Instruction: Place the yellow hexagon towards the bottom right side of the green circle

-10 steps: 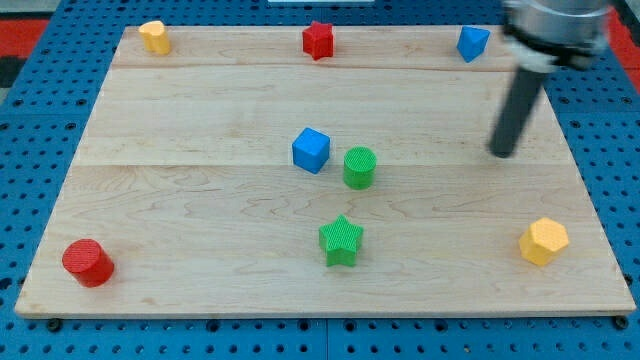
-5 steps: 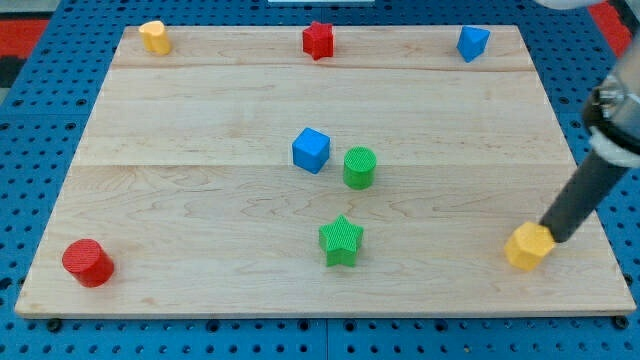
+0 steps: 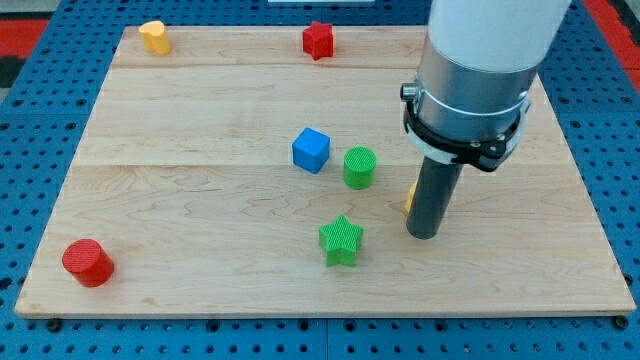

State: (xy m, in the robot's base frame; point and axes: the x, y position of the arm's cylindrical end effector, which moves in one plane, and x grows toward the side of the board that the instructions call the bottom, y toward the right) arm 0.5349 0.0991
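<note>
The green circle (image 3: 359, 167) stands near the board's middle. Only a thin yellow sliver of the yellow hexagon (image 3: 410, 197) shows at the left edge of my dark rod, to the right of the green circle and slightly below it. My tip (image 3: 423, 235) rests on the board right beside the hexagon, to the lower right of the green circle and to the right of the green star (image 3: 340, 241). The rod hides most of the hexagon.
A blue cube (image 3: 311, 150) sits just left of the green circle. A red cylinder (image 3: 87, 262) is at the bottom left. A yellow block (image 3: 153, 36) and a red star (image 3: 318, 40) sit along the top edge. The arm's body (image 3: 480, 70) covers the top right.
The yellow hexagon has moved from the bottom right corner leftward and upward to just right of the green circle. My tip moved left with it. The arm now hides the blue block at the top right.
</note>
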